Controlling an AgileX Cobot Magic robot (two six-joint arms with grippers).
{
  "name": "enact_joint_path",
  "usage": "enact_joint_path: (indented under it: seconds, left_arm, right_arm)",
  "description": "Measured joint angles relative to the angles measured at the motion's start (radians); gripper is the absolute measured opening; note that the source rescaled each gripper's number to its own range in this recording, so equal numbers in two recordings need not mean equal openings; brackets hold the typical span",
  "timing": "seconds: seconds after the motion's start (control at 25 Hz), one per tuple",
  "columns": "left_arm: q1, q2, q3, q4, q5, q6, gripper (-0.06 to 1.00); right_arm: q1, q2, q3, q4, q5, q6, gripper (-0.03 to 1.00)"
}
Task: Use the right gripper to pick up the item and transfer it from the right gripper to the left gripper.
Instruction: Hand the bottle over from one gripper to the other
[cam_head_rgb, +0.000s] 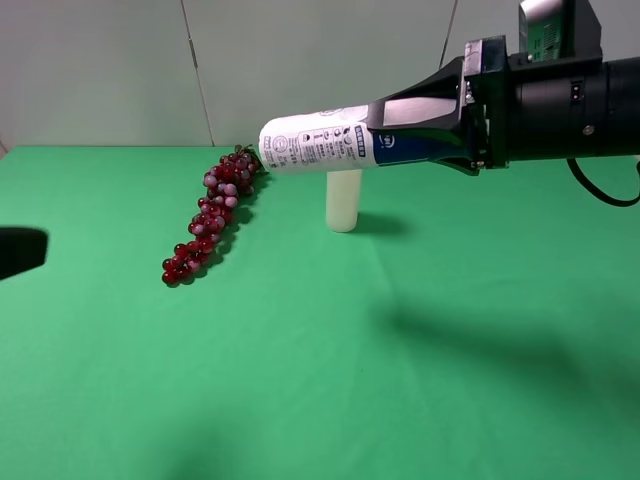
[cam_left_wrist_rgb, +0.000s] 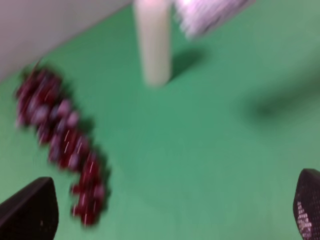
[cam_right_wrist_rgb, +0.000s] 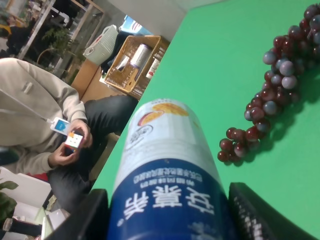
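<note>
The item (cam_head_rgb: 312, 143), a bottle with a white lower body and dark blue upper part, hangs level in the air above the back of the green table (cam_head_rgb: 420, 370). My right gripper (cam_head_rgb: 385, 135) reaches in from the right and is shut on its blue end. The right wrist view shows the item (cam_right_wrist_rgb: 167, 160) between the two dark fingers (cam_right_wrist_rgb: 265, 215). At the far left edge only a dark tip of my left gripper (cam_head_rgb: 20, 252) shows. In the blurred left wrist view the left gripper (cam_left_wrist_rgb: 167, 210) stands open and holds nothing, with the item's white end (cam_left_wrist_rgb: 210, 12) far off.
A plain white candle (cam_head_rgb: 343, 200) stands upright under the held bottle. A bunch of dark red grapes (cam_head_rgb: 212, 215) lies to its left on the cloth. Beyond the table edge a seated person (cam_right_wrist_rgb: 45, 125) and a wicker basket (cam_right_wrist_rgb: 135, 62) show.
</note>
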Motion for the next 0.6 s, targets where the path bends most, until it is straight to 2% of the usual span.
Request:
enact_joint_path:
  seconds: [0.12,0.28,0.48,0.6]
  left_arm:
    - [0.000,0.104,-0.072,-0.107,0.001,0.180,0.88]
    - [-0.004,0.234,-0.177,-0.185,0.077,0.381,0.88]
    - [-0.063,0.363,-0.256,-0.210,0.150,0.574,0.88]
    - [-0.110,0.427,-0.284,-0.210,0.156,0.638,0.87]
  right_arm:
    - [0.000,0.000,0.000,-0.010,0.001,0.000,0.00]
    - [0.000,0.000,0.000,-0.023,0.002,0.000,0.00]
    - [0.000,0.000,0.000,-0.026,0.002,0.000,0.00]
    - [0.000,0.000,0.000,-0.026,0.002,0.000,0.00]
